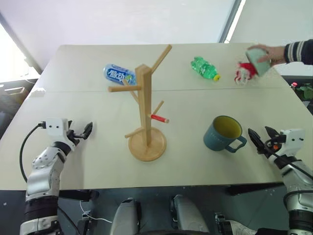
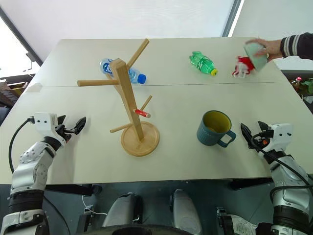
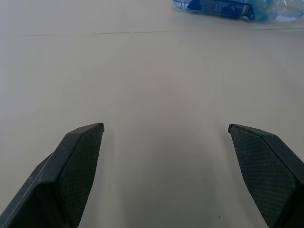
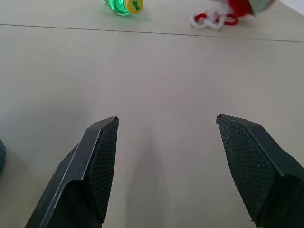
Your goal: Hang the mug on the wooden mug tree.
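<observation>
Right gripper: the right gripper (image 1: 260, 139) hovers low over the table (image 1: 88, 78) with its two black fingers spread wide and nothing between them.
Left gripper: the left gripper (image 1: 81, 132) has its fingers wide apart too, holding nothing, at the table's opposite side.
Mug: the mug (image 1: 223, 133) stands upright, mouth up, just beside the right gripper, on its inner side, toward the table's middle; not touching it.
Mug handle: the loop handle (image 1: 238, 145) is on the side turned toward the right gripper, so the fingertips are close to it.
Mug tree: the wooden mug tree (image 1: 145, 110) stands upright beyond the mug from the right gripper, roughly midway between the two grippers; its post is vertical and its pegs slant up and outward.
Red-marked peg: the red-marked peg (image 1: 159, 118) points toward the mug's side of the tree.
Nearer arm: the right arm, clearly; the left gripper has the tree between it and the mug.
Judged next move: a short reach inward by the right gripper to take the mug; not yet begun.
Counts: one mug, one mug tree, two plastic bottles lying on their sides (a blue-labelled bottle (image 1: 119, 75) and a green bottle (image 1: 204, 68)), one red and white toy (image 1: 243, 73), one pale green bowl (image 1: 257, 60) in a person's hand (image 1: 272, 54) at the far corner.
</observation>
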`<state>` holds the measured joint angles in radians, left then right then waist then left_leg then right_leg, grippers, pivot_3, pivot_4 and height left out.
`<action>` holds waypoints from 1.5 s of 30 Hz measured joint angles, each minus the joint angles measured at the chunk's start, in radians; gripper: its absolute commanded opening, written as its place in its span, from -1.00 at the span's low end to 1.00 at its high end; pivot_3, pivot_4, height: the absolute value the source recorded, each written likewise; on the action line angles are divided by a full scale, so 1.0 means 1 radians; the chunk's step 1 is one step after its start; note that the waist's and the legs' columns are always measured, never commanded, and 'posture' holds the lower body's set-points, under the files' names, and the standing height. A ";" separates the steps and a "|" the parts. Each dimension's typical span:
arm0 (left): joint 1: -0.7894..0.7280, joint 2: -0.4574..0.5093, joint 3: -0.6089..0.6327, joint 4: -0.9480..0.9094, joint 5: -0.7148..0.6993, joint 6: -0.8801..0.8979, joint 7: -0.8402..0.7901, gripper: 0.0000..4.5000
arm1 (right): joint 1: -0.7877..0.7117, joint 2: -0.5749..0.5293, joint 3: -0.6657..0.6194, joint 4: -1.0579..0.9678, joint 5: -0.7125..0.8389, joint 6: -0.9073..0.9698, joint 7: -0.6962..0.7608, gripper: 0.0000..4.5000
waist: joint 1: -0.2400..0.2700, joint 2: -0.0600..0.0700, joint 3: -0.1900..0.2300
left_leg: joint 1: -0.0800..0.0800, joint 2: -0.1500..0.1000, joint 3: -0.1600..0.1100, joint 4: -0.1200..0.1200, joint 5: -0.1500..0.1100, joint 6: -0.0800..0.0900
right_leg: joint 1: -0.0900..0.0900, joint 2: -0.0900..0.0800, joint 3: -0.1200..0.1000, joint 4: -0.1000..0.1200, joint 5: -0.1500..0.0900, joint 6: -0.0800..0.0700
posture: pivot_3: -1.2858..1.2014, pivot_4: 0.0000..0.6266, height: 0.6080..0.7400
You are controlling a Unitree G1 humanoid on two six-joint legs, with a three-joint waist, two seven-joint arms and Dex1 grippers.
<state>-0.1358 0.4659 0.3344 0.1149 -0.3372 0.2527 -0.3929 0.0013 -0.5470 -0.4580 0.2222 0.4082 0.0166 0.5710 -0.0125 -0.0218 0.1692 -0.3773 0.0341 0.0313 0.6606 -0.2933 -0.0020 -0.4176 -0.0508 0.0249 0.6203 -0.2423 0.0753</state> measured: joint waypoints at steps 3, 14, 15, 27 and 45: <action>-0.002 -0.006 -0.002 0.000 0.000 0.000 -0.003 1.00 | 0.010 0.013 0.000 -0.006 0.000 0.000 -0.006 0.51 | 0.000 0.000 0.000 | 0.000 0.000 0.000 0.000 0.000 0.000 | 0.000 0.000 0.000 0.000 0.000 0.000 | 0.03 -0.52 1.00; -0.005 -0.001 -0.007 0.000 -0.010 -0.005 -0.059 1.00 | 0.062 0.018 -0.006 -0.071 0.002 0.001 -0.023 0.51 | 0.001 0.000 0.000 | 0.000 0.000 0.000 -0.001 0.000 0.000 | 0.000 -0.002 0.000 -0.001 0.000 0.000 | 0.03 -0.52 1.00; -0.005 0.003 -0.007 0.000 -0.010 -0.007 -0.069 1.00 | 0.068 0.018 -0.009 -0.074 0.002 0.001 -0.024 0.51 | 0.001 0.000 0.000 | 0.000 0.000 0.000 -0.001 0.000 0.000 | 0.000 -0.002 0.000 -0.001 0.000 0.000 | 0.03 -0.52 1.00; 0.023 0.042 -0.081 -0.052 -0.049 -0.086 -0.344 1.00 | 0.260 0.024 -0.104 -0.243 0.056 0.018 -0.024 0.51 | 0.001 0.001 0.000 | 0.000 -0.002 0.001 -0.005 0.000 0.000 | 0.000 -0.005 0.000 -0.004 0.000 0.000 | 0.03 -0.52 1.00; 0.231 0.184 -0.205 -0.364 -0.196 -0.064 -0.766 1.00 | 0.396 0.194 0.094 -0.529 0.049 0.050 -0.018 0.51 | 0.000 0.003 -0.001 | -0.003 -0.001 0.003 -0.012 0.000 -0.001 | -0.008 -0.011 -0.001 -0.007 -0.001 -0.001 | 0.03 -0.52 1.00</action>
<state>0.0957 0.6497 0.1292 -0.2492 -0.5329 0.1891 -1.1585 0.3977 -0.3535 -0.3636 -0.3065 0.4570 0.0669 0.5531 -0.0124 -0.0184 0.1682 -0.3801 0.0329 0.0343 0.6488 -0.2935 -0.0026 -0.4253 -0.0617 0.0238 0.6137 -0.2432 0.0739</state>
